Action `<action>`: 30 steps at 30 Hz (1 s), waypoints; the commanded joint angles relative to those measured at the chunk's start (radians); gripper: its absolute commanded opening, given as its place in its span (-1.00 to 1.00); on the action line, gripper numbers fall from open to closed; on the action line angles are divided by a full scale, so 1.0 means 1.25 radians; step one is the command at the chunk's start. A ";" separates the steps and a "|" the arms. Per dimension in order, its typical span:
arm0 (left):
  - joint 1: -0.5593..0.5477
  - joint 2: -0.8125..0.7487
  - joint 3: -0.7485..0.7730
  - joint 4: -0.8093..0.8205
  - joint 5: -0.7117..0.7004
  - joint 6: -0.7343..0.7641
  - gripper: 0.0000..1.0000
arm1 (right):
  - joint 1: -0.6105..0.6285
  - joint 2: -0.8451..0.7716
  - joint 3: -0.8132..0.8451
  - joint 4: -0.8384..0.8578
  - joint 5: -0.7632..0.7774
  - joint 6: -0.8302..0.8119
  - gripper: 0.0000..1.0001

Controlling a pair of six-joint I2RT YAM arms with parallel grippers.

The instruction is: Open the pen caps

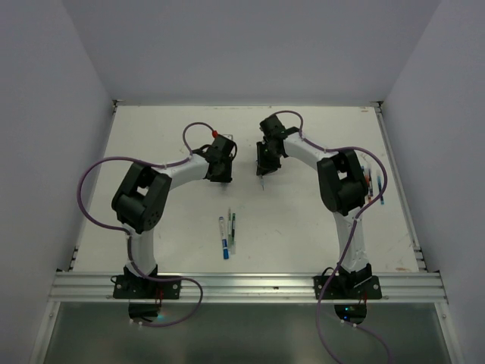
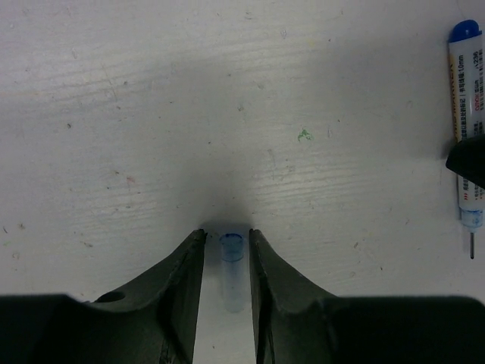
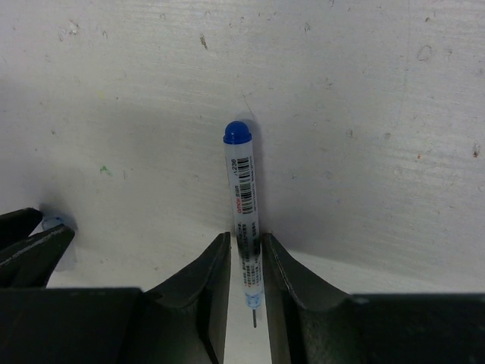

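Right, the small clear blue-tinted plastic cap point(image 2: 231, 265) lies loose on the white table point(image 2: 151, 114) between the slightly parted jaws of the left claw point(image 2: 227, 239). The right claw point(image 3: 246, 246) hugs the white-labelled, blue-ended pen point(image 3: 244, 189), though it isn't pinching. Best to lift the left straight up so nothing drags.

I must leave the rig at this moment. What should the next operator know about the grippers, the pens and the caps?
Left gripper: jaws slightly apart, a loose pen cap between them, not clamped.
Right gripper: loosely around the blue-ended pen, nib bare.
Done: this one pen is open.
Left: the centre pens and the pens by the right arm; their caps are too small to judge.
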 commanded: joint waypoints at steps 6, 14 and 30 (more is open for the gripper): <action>0.014 0.041 -0.028 -0.011 0.010 0.005 -0.31 | 0.006 0.002 0.001 0.012 0.009 0.006 -0.45; 0.020 0.010 -0.030 -0.003 0.000 0.011 -0.19 | 0.006 -0.001 0.004 0.016 0.008 0.000 -0.13; 0.023 -0.376 -0.144 0.034 -0.067 0.005 0.99 | 0.087 -0.273 -0.152 0.011 0.138 -0.018 0.17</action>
